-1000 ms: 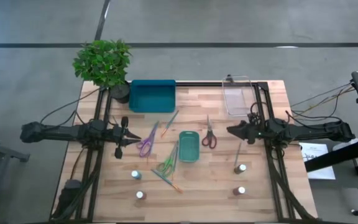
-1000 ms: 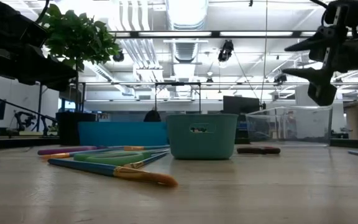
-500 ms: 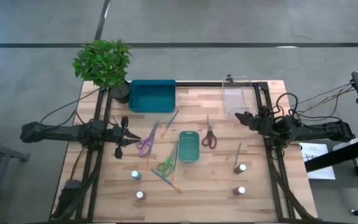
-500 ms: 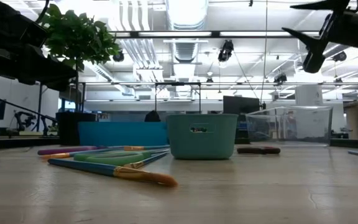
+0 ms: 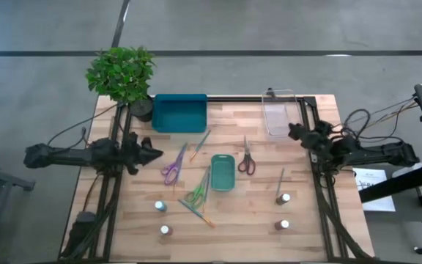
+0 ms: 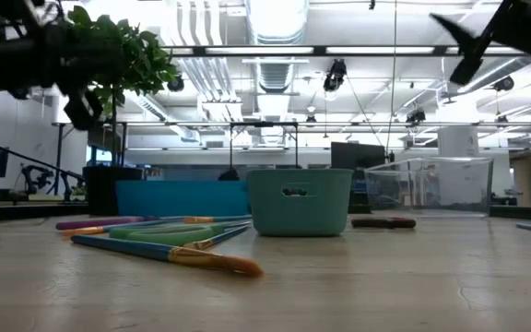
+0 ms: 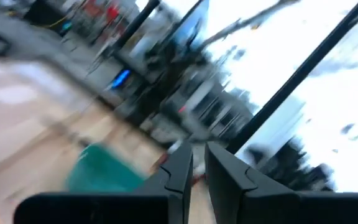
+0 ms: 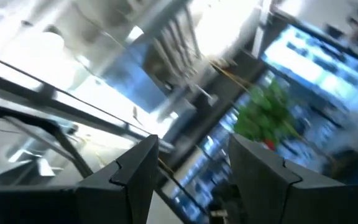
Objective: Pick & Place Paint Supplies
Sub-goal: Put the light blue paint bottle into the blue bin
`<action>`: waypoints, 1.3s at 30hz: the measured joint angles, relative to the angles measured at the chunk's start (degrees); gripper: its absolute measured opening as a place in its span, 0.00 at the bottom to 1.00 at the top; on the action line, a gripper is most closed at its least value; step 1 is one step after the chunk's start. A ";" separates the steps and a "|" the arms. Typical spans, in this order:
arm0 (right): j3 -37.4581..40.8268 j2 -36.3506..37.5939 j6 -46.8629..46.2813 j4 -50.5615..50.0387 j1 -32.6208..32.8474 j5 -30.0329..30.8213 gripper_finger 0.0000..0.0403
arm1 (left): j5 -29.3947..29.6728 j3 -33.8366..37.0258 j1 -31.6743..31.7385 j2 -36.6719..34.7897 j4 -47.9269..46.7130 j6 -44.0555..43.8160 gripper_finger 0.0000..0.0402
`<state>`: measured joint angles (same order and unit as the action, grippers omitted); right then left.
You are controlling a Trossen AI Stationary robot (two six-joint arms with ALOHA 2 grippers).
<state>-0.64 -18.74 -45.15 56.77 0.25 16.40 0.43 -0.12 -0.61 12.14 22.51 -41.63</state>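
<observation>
The left tool (image 5: 154, 155) is held above the worktop (image 5: 313, 220), well left of the small teal tray (image 5: 223, 172) that stands mid-board; in its wrist view the fingers are seen nearly together, with only a thin slit between them and nothing gripped. Nearest it, left of the tray, lie the purple scissors (image 5: 173, 166), then the green scissors (image 5: 195, 193) and an orange-tipped brush (image 5: 196, 213) near the tray's lower corner. Two white-capped pots (image 5: 160, 207) stand further toward the front edge. Just right of the tray lie the red scissors (image 5: 247, 160), and two more pots (image 5: 284, 198) sit well right of it. The right tool (image 5: 296, 132) is raised far right of the tray, its fingers held apart and empty. No supply appears to have been picked yet. For the purple scissors, the left fingers would best be spread first, lowered squarely over the handles and closed only once level with the wood.
</observation>
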 joint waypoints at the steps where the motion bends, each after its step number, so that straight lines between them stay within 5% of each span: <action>1: -0.52 -0.58 1.25 1.92 0.00 -0.34 0.48 | 0.02 0.02 -0.06 0.02 2.49 -0.65 0.13; 7: -13.31 -5.57 12.56 3.74 0.00 -7.61 0.48 | 3.48 -0.16 -0.04 -0.01 30.72 5.83 0.13; 11: -27.90 -11.07 20.90 -4.15 0.00 -15.96 0.48 | 4.52 -7.39 -0.04 0.02 30.19 18.59 0.13; 14: -40.52 -14.34 23.12 -24.02 0.00 -16.63 0.48 | 4.62 -18.23 -0.02 0.86 7.64 25.40 0.15; 19: -64.53 -21.42 21.02 -72.95 -0.04 -12.63 0.48 | 6.72 -41.09 0.00 9.04 -37.52 28.94 0.25; 23: -78.84 -28.38 16.49 -96.97 -0.02 -13.56 0.48 | 6.65 -57.47 -0.06 18.34 -62.73 28.52 0.35; 31: -95.24 -38.44 8.50 -122.43 0.71 -23.10 0.48 | -0.14 -80.98 -0.06 33.58 -99.59 22.19 0.46; 36: -99.10 -42.10 7.62 -129.59 3.44 -26.58 0.48 | -14.26 -83.87 -0.10 36.70 -111.85 15.22 0.49; 39: -99.43 -42.56 8.07 -130.02 4.52 -26.29 0.48 | -17.74 -83.26 -0.10 35.73 -112.26 12.02 0.50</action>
<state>-100.07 -61.30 -37.07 -73.26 4.77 -9.89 -17.31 -83.37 -0.71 47.88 -89.75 -29.61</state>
